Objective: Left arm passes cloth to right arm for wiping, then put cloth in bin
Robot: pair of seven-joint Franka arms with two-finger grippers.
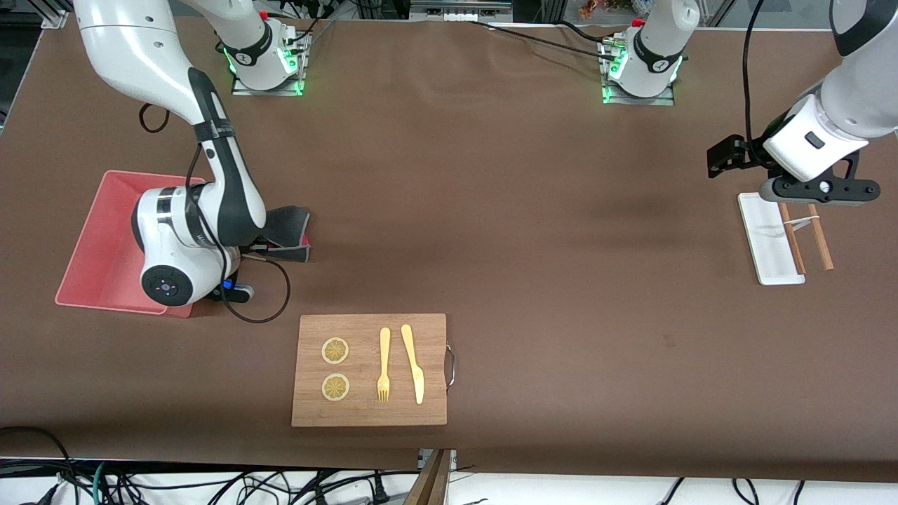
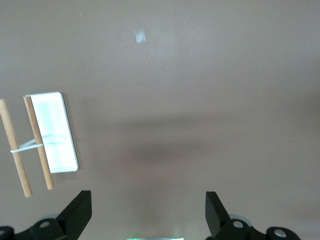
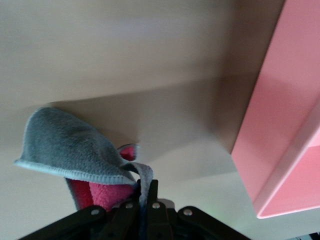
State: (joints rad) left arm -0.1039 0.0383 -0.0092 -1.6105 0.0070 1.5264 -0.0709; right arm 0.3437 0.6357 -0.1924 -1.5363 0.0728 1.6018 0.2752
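Taking the desk (image 1: 526, 210) as a clock face in the front view, the bin (image 1: 98, 245) sat at nine o'clock with nothing visible inside it. Just off its three o'clock wall, the right hand (image 3: 148, 192) was pinched fully shut on one edge of the cloth (image 1: 287, 228). The rest of the cloth draped loose, grey face outward and pink face folded under. Whether the drape touched the desk could not be told.

The grip looked thin, with only a small fold between the fingers, so a quick swing toward the bin might have pulled the cloth free and dropped it on the desk. The hand also appeared low beside the wall. A sideways move without a lift would likely have caught the drape on the rim, left it hanging outside, or shoved the light tub along. Letting go before the whole cloth was over the opening would have risked the same result.

At six o'clock lay the wooden board (image 1: 435, 393) with two lemon slices (image 1: 335, 351), a fork (image 1: 384, 365) and a knife (image 1: 412, 361), well apart from the cloth and at little risk.

At three o'clock the left arm waited. The left hand (image 2: 147, 210) was spread wide and held nothing, over the white tray (image 1: 765, 238) and the banded sticks (image 1: 807, 235).
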